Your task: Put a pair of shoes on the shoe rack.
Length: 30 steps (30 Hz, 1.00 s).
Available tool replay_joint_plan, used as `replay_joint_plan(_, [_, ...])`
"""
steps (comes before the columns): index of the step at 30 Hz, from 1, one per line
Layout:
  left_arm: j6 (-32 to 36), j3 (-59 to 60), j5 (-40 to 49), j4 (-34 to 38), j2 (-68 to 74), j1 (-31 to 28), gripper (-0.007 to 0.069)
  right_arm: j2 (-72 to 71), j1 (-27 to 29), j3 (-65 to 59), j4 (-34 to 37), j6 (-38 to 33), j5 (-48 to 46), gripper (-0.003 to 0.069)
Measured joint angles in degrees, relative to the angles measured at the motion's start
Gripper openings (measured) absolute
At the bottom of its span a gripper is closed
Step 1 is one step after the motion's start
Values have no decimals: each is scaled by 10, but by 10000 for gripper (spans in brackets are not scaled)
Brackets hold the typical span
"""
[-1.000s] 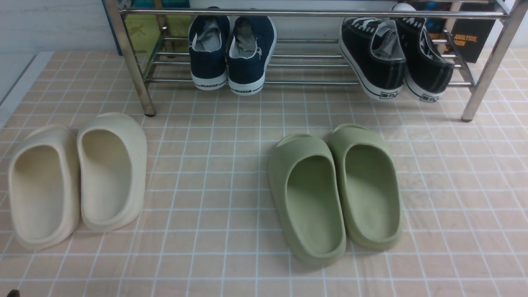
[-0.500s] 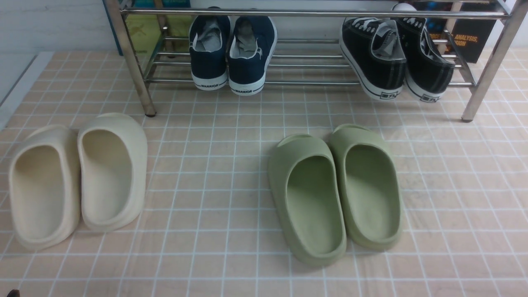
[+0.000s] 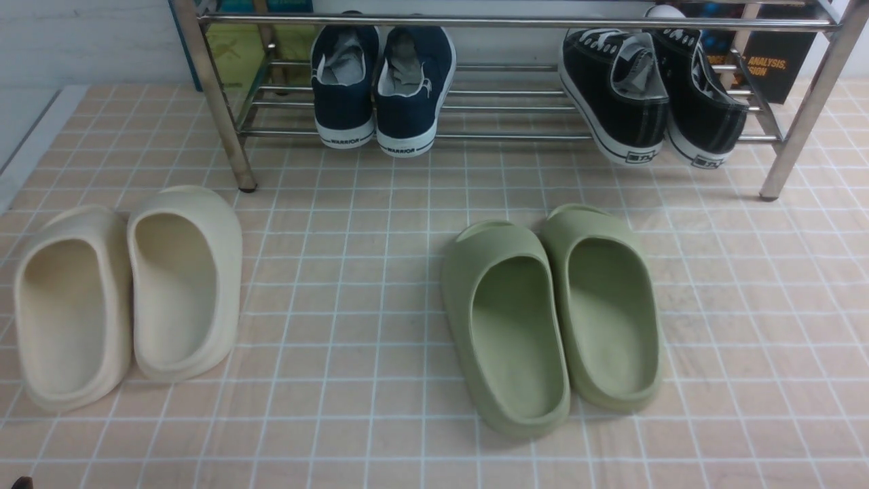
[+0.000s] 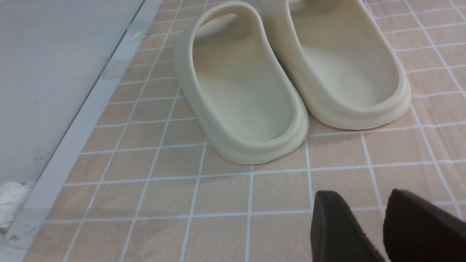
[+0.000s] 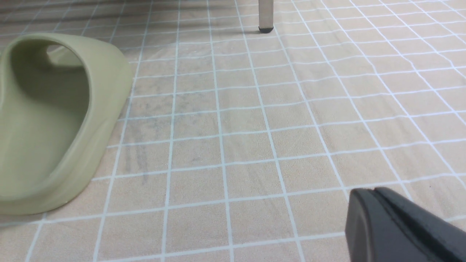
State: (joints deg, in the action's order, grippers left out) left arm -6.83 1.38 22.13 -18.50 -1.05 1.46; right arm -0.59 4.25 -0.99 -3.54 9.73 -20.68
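Judging from both black sneakers (image 3: 652, 95) resting heel-out on the shoe rack (image 3: 224, 102) lower shelf, placement appears complete; the left gripper (image 4: 382, 222) hangs empty with jaws apart, the right gripper (image 5: 378, 214) pressed closed on nothing, leaving only parking.

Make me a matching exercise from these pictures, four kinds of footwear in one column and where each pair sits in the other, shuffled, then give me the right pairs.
Column one:
1. black sneakers
2. navy sneakers
3. cream slides
4. green slides

Column two:
A. on the tiled floor, robot's left side
B. on the shoe rack, toward its right end
C. on the tiled floor, right of centre
D. on the shoe rack, left of its middle

Right pairs: 1-B, 2-D, 3-A, 4-C
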Motion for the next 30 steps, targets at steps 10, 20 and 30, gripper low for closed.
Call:
replay_joint_plan(10, [0,0,0,0,0,0,239,0,0,0,0,0,0,0])
replay_joint_plan(20, [0,0,0,0,0,0,239,0,0,0,0,0,0,9])
replay_joint_plan(30, [0,0,0,0,0,0,239,0,0,0,0,0,0,24])
